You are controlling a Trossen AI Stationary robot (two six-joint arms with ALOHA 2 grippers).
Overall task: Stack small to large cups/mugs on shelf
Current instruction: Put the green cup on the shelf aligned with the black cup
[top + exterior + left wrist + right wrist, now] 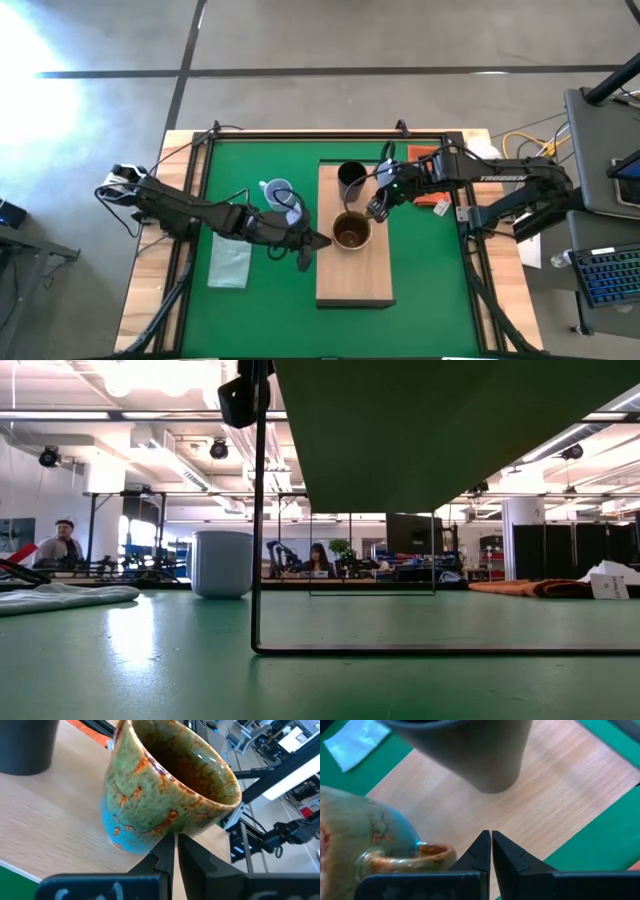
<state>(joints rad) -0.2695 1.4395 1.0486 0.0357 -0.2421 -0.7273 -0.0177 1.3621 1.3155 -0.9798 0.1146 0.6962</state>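
The brown-olive mug (351, 232) stands upright on the light-wood shelf (355, 280), with the black tumbler (351, 178) just beyond it on the same board. The pale blue-white mug (280, 195) stands on the green mat left of the shelf and also shows in the low view (222, 563). My left gripper (318, 243) is shut at the brown-olive mug's left side (150, 805). My right gripper (375, 210) is shut at its far right side, beside the handle (432, 852), with the tumbler (470, 755) ahead of it. My left gripper's shut fingertips (167, 845) come level from the table's left, just left of the brown-olive mug; I cannot tell whether they touch it. My right gripper's shut fingers (477, 852) slant down beside the free end of the mug's handle (447, 852); I cannot tell whether they touch it.
A pale green cloth (230, 265) lies on the mat left of the shelf. An orange-red cloth (432, 200) lies to its right. The shelf is raised on thin black wire legs (258, 560). People show in the room beyond the table (60, 545).
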